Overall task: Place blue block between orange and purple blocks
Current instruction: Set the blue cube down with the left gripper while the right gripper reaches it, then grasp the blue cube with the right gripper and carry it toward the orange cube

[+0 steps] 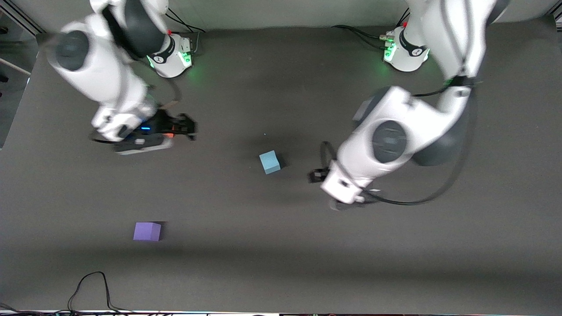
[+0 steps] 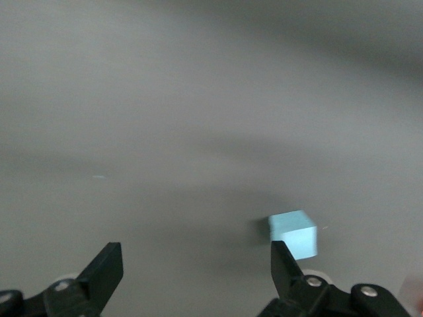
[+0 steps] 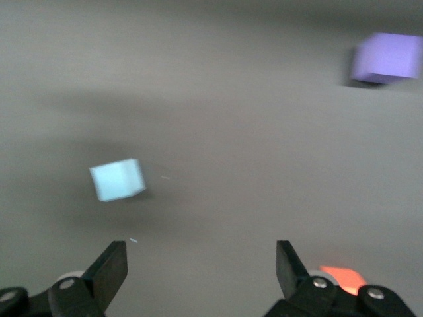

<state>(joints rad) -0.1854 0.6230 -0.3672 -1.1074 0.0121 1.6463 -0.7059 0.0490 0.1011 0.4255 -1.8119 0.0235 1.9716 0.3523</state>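
The light blue block [image 1: 269, 162] sits on the dark table near the middle. It also shows in the left wrist view [image 2: 293, 234] and the right wrist view [image 3: 117, 179]. The purple block [image 1: 147, 231] lies nearer the front camera, toward the right arm's end, and shows in the right wrist view [image 3: 386, 57]. The orange block [image 3: 342, 278] shows only as a corner beside one finger of my right gripper; in the front view it is almost hidden under that hand [image 1: 169, 135]. My right gripper [image 3: 199, 254] [image 1: 186, 126] is open and empty. My left gripper [image 2: 195, 254] [image 1: 318, 175] is open and empty, over bare table beside the blue block.
The dark table [image 1: 281, 263] is bordered by a black cable [image 1: 90, 285] at the front edge, toward the right arm's end. The two arm bases [image 1: 173, 52] [image 1: 406, 52] stand along the back edge.
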